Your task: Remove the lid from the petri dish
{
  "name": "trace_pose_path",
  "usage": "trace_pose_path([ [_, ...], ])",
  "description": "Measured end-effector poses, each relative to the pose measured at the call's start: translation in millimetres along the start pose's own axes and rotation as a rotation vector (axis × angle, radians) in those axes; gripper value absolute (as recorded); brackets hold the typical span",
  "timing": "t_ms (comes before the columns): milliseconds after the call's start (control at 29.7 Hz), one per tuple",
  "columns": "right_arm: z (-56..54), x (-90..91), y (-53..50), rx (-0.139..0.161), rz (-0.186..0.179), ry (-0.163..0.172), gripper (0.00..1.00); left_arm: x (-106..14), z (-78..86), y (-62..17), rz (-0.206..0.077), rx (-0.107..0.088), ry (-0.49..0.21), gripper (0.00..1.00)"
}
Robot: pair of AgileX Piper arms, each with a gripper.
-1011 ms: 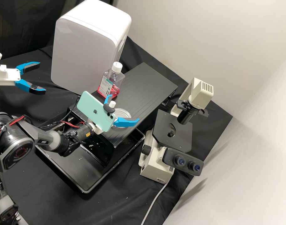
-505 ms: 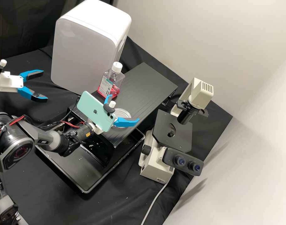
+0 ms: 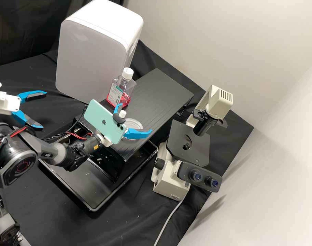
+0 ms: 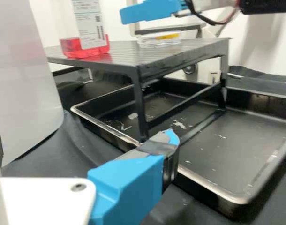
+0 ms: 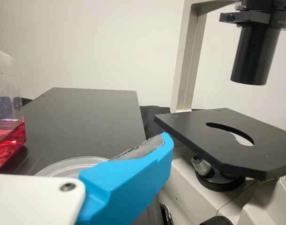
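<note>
One petri dish (image 3: 135, 123) (image 4: 157, 40) (image 5: 68, 166), clear, sits on the raised black platform (image 3: 162, 92) near its front corner. Lid vs base can't be told apart. R gripper (image 3: 135, 118) is right at the dish, released: its two blue fingers (image 3: 139, 133) are spread wide w/ the dish between them. In the left wrist view one of those fingers (image 4: 150, 10) shows above the dish w/ a gap, so no grip on it. A mint-green phone (image 3: 103, 121) is mounted on that wrist.

Also on the platform, farther back, is a flask (image 3: 120, 90) (image 5: 4, 126) w/ red liquid and a white cap, upright, apart from the dish. The platform stands in a shallow black tray (image 3: 91, 207) (image 4: 110, 133). A microscope (image 3: 190, 150) is just beside the tray on the far side from the arms; a big white box (image 3: 94, 48) is behind the flask.

L gripper (image 3: 44, 109) hangs over the black cloth (image 3: 145, 222), well apart from the platform. Its jaws are parted and hold nothing.
</note>
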Motion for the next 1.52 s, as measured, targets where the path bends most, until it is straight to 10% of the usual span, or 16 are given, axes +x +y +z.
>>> trace_pose_path([
  [472, 0.0, 0.0, 0.0, 0.0, 0.0, 0.0, 1.0, -1.3, 7.2, -5.1, -0.024, -0.004, -0.03, 1.0],
  [741, 0.0, 0.0, 0.0, 0.0, 0.0, 0.0, 1.0, -0.6, 6.0, -8.4, -0.046, -0.151, -0.043, 1.0],
  [943, 0.0, 0.0, 0.0, 0.0, 0.0, 0.0, 1.0, -0.8, 6.1, -7.9, -0.045, -0.205, -0.042, 1.0],
  [1516, 0.0, 0.0, 0.0, 0.0, 0.0, 0.0, 1.0, -1.7, 7.7, -5.5, -0.031, -0.209, -0.036, 1.0],
])
